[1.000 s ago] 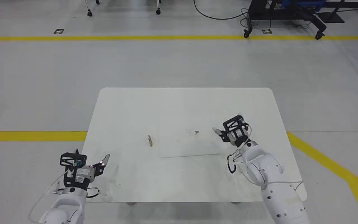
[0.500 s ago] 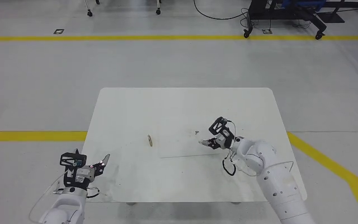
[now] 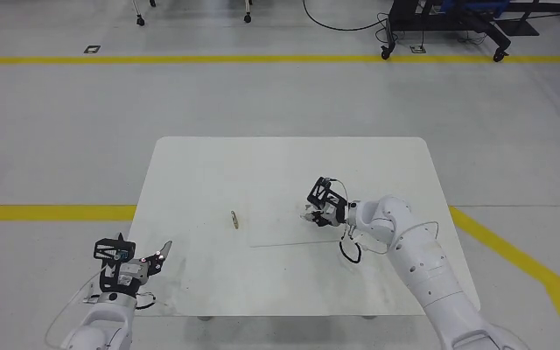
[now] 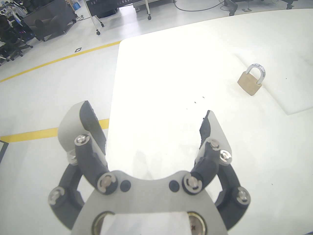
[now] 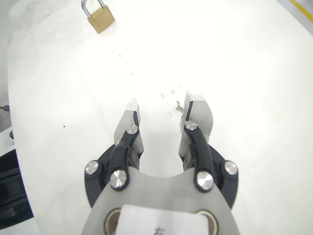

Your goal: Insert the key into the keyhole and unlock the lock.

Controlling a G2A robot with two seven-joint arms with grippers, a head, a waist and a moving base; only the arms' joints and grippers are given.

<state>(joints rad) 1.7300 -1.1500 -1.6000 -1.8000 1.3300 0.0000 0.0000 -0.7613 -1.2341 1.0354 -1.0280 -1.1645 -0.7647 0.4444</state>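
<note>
You are seeing the small key (image 5: 179,109) lying on the white surface (image 3: 262,166). Its long axis is running roughly along the fingers of the right end effector (image 5: 162,101), round head outward. That end effector is standing open around it, with the key just beside one finger. The padlock (image 5: 101,19) is standing well apart, shackle pointing up. The left end effector (image 4: 146,113) is hovering open at the near corner. Yellow lines are crossing the pale floor, and the left wrist view is showing carts and chairs.

surface: white table (image 3: 219,166) | on it: brass padlock (image 3: 234,219), small key (image 5: 179,108), perhaps a thin sheet (image 4: 288,94)
</note>
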